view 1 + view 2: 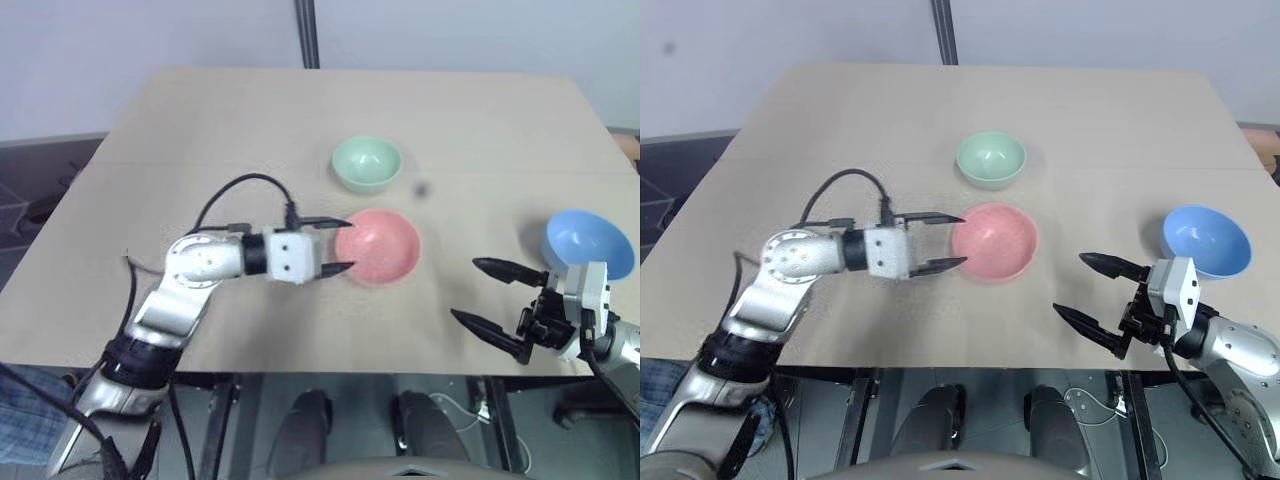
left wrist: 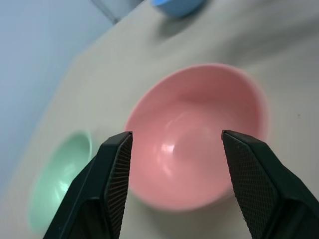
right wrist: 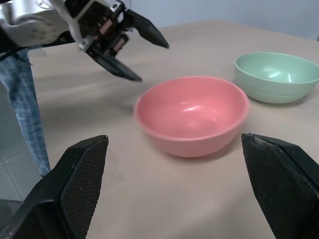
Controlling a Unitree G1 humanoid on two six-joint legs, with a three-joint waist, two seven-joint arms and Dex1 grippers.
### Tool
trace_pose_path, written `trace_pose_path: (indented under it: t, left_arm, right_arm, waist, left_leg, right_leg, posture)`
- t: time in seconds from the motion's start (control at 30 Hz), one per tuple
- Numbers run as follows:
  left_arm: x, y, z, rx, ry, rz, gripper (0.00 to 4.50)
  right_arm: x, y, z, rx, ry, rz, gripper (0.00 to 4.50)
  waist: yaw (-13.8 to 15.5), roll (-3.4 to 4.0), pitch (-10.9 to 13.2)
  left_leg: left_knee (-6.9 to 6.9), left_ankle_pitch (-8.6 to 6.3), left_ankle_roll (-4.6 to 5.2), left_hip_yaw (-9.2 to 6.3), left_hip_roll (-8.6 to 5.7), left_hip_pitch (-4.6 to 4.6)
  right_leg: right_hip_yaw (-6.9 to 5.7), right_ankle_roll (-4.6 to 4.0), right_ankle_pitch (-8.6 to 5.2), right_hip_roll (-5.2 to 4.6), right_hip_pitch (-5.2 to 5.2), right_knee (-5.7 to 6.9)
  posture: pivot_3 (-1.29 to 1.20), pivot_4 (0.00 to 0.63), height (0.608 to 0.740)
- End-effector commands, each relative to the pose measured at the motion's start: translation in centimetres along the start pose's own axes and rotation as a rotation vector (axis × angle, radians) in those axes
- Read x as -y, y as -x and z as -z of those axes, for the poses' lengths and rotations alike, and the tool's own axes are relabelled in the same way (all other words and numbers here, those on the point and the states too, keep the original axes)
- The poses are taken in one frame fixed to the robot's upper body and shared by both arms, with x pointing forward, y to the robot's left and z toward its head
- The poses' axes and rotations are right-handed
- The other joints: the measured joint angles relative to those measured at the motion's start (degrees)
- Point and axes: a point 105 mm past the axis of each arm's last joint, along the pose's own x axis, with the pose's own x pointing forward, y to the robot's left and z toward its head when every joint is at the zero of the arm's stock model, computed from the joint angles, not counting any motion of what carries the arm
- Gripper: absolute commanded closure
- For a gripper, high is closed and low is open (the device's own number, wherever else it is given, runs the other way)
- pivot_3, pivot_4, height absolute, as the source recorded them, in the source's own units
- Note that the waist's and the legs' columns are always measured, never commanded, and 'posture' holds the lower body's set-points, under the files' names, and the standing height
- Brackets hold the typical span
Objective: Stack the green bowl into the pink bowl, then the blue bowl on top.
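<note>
The pink bowl point(image 1: 378, 245) sits upright and empty in the middle of the tan table point(image 1: 200, 130). Just to its left my left gripper point(image 1: 341, 246) hovers open, its fingertips level with the bowl's near rim and apart from it. Behind the pink bowl stands the green bowl point(image 1: 366, 163), also empty. The blue bowl point(image 1: 588, 244) rests near the table's right edge. My right gripper point(image 1: 488, 297) is open in front of the blue bowl, pointing left, with nothing between its fingers. The left wrist view shows the pink bowl point(image 2: 197, 137) framed between the open fingers point(image 2: 115, 169).
A dark upright post point(image 1: 307, 32) rises behind the table's far edge. Bare tabletop lies to the left and far side of the bowls. The table's front edge runs just below both grippers.
</note>
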Motion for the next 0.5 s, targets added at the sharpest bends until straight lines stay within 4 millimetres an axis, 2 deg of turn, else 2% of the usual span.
trace_pose_path:
  t: [0.03,0.1,0.27,0.4,0.5]
  left_arm:
    - [-1.3,1.9,-1.7,0.044,0.111,-0.114,1.50]
    - [-1.4,2.7,-1.9,0.047,0.177,-0.156,1.50]
    - [-2.8,6.2,-1.2,0.018,0.334,-0.363,1.50]
    - [-2.9,8.7,-1.1,0.024,0.450,-0.468,1.50]
    - [-2.6,9.4,-0.9,0.001,0.480,-0.482,1.50]
  right_arm:
    - [0.4,0.3,-0.8,0.011,0.044,-0.005,0.00]
    - [0.7,0.2,-0.8,0.008,0.048,-0.010,0.00]
    - [2.8,-0.8,-0.3,-0.123,0.049,0.001,0.00]
    - [4.8,-2.4,-1.4,-0.095,0.116,0.043,0.00]
    - [7.3,-4.0,-1.1,-0.156,0.164,0.109,0.00]
  waist:
    - [-0.03,0.00,0.00]
    - [0.23,0.00,0.00]
    - [0.06,0.00,0.00]
    - [-0.49,0.00,0.01]
    - [-0.52,-0.02,0.01]
  left_leg:
    - [0.00,0.00,0.00,0.00,0.00,0.01]
    - [0.00,0.00,0.00,-0.02,0.00,0.01]
    - [0.04,0.00,0.00,0.03,0.01,0.06]
    - [0.03,0.00,0.00,0.01,0.06,0.05]
    - [0.04,0.00,0.00,0.01,0.02,0.03]
  right_leg:
    - [0.00,0.00,0.00,-0.01,0.01,0.01]
    - [-0.02,0.00,0.00,0.00,0.02,0.00]
    - [0.02,0.00,0.00,-0.01,0.04,0.00]
    - [-0.01,-0.01,0.00,0.02,0.02,0.00]
    - [-0.01,-0.01,0.00,-0.01,0.03,-0.03]
  posture:
    - [0.00,0.150,0.740]
    - [0.00,0.150,0.740]
    - [0.00,0.150,0.740]
    - [0.00,0.150,0.740]
    - [0.00,0.150,0.740]
